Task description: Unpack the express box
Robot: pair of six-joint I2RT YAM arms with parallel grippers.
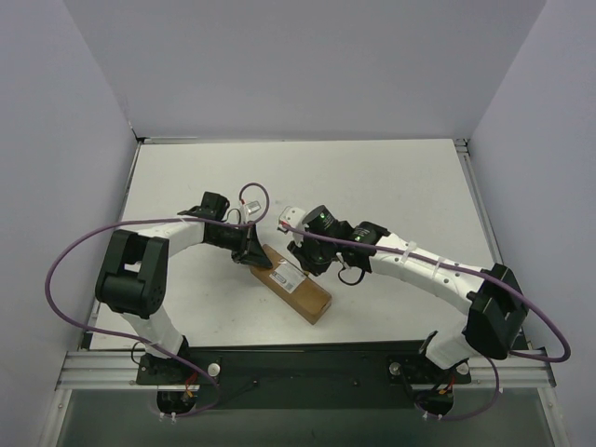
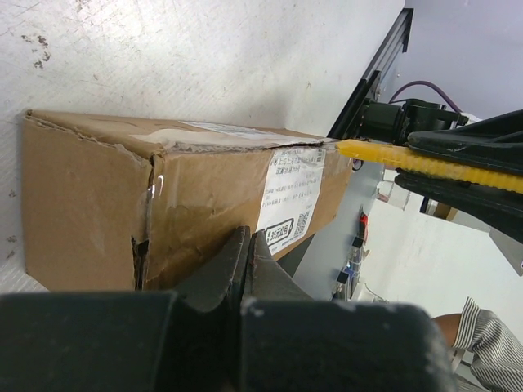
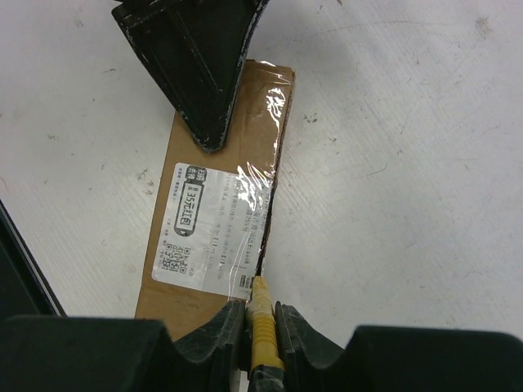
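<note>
From above, the box (image 1: 293, 282) lies near the middle of the desk (image 1: 391, 186) between the arms, label side up. Its long axis runs from about 10 o'clock to 4 o'clock. The left pincer (image 1: 251, 252), closed and empty, presses on the 10 o'clock end, and the right pincer (image 1: 312, 263) hangs over the middle.

In the left wrist view the box runs 9 to 3 o'clock, with the closed fingertips resting on it. A yellow knife (image 2: 409, 159) meets its far upper edge at 3 o'clock. Only one end is pinned, so a sideways shove from the blade could swing the free end.

In the right wrist view the box points from 7 to 1 o'clock. The right pincer is clamped on the knife, whose tip sits at the seam under the tape (image 3: 274, 106), beside the label (image 3: 208, 229). Too steep a blade could cut the contents, a drift to 3 o'clock would slide it off onto the desk, and the handle could twist in the grip
</note>
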